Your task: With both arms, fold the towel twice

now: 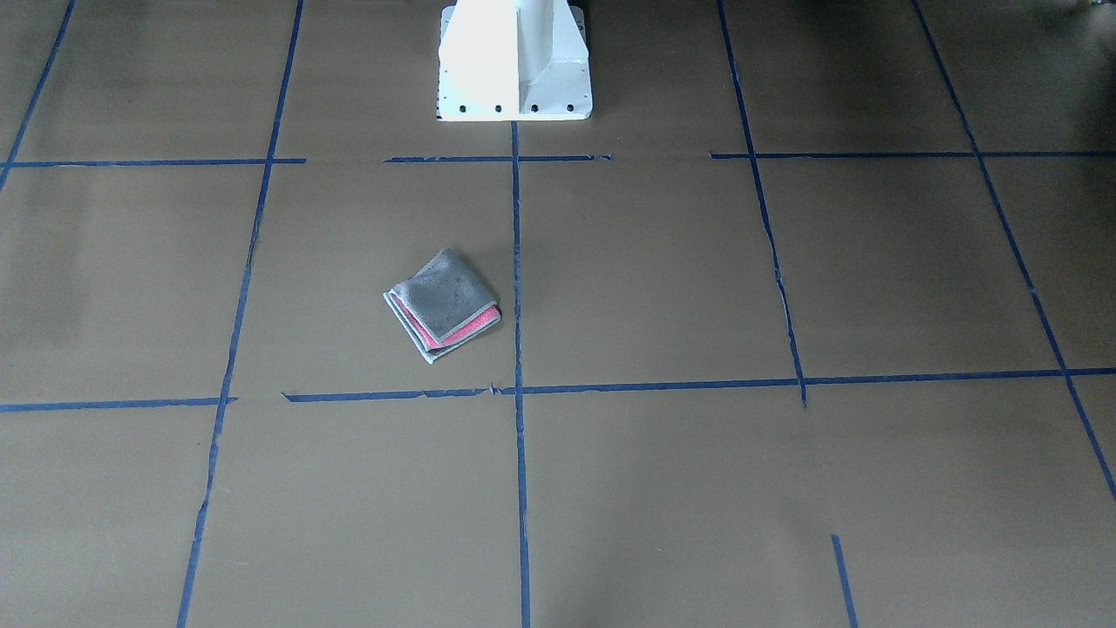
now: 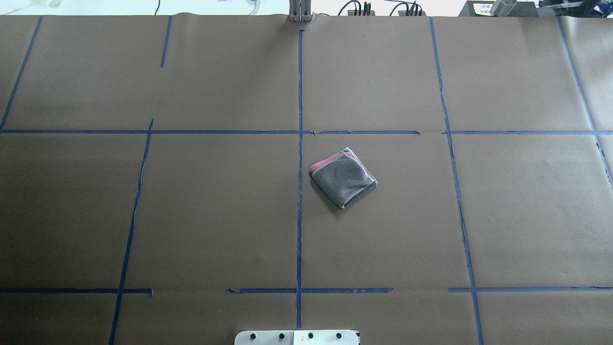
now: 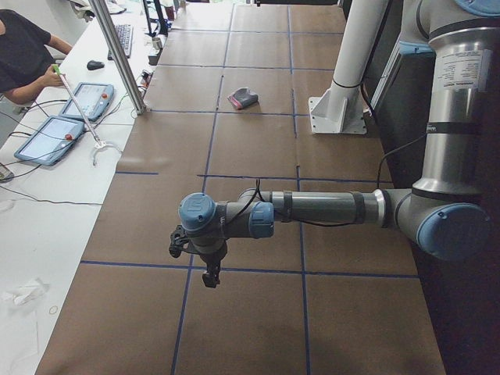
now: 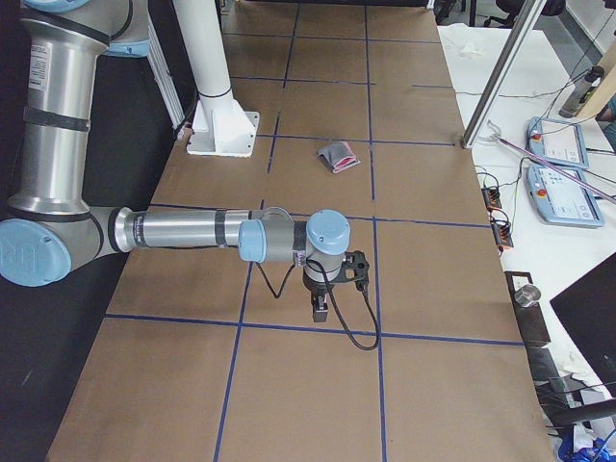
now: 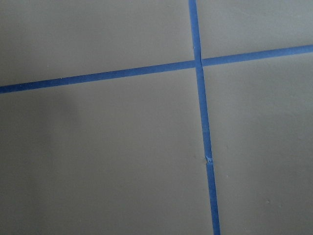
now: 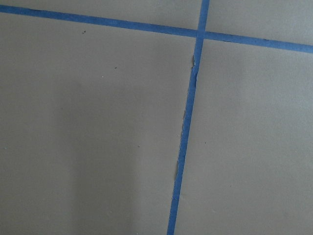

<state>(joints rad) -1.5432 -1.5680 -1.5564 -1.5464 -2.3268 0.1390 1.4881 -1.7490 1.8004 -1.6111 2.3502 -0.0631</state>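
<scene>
The front-facing and overhead views gave me the towel [image 1: 443, 305], folded into a small square, grey face up with a pink edge showing, flat on the table [image 1: 785, 488] just beside the centre tape line, in the robot's right half. Only the side views carried the left gripper [image 3: 209, 277] and the right gripper [image 4: 320, 310], each hanging above the table well apart from the towel; I could not tell their jaw opening. Both wrist views returned only brown paper and crossed blue tape [image 5: 200, 122].

Towel [image 2: 343, 177] folded, seemingly quartered, grey up.
</scene>
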